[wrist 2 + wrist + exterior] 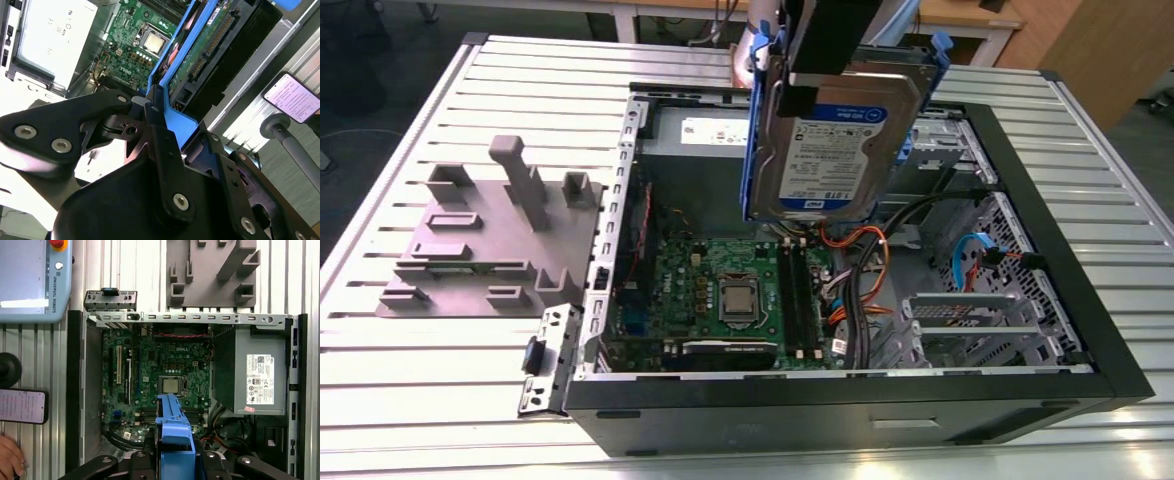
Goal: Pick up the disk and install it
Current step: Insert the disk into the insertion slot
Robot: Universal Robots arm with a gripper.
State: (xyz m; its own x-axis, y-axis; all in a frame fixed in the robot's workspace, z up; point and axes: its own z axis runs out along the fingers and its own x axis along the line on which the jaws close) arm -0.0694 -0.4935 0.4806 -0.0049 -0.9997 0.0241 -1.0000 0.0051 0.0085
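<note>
- The table (pixel 400 380) is a slatted metal top that carries everything
- The computer case (pixel 854 405) lies on its side on the table with its cover off; in the exterior view its black front wall is on the near side
- A grey fixture plate (pixel 467 250) with upright blocks lies flat on the table just beside the case, on the exterior view's left
- A grey control tablet (pixel 32 280) with a red button sits on the table beside the case in the first wrist view
- The circuit board (pixel 720 270), green, lies flat on the case floor, in the near left part of the case in the exterior view
- A grey metal box (pixel 260 375) with a white sticker sits in the case next to the circuit board, at the far side in the exterior view
- The gripper (pixel 834 50) hangs above the open case, its jaws clamped on the disk
- The disk (pixel 834 140) is held upright in the air over the middle of the case, clear of the parts below, its white-and-blue label facing the exterior camera; blue rails run along both long edges, and the second wrist view shows its green underside (pixel 200 55)
- Orange cables (pixel 861 240) lie under the disk, to the right of the circuit board
- A phone (pixel 22 406) with a lit screen lies on the table outside the case
- A person's hand (pixel 10 457) rests near the phone
- The square silver chip (pixel 170 385) sits in the middle of the circuit board, below the disk
</note>
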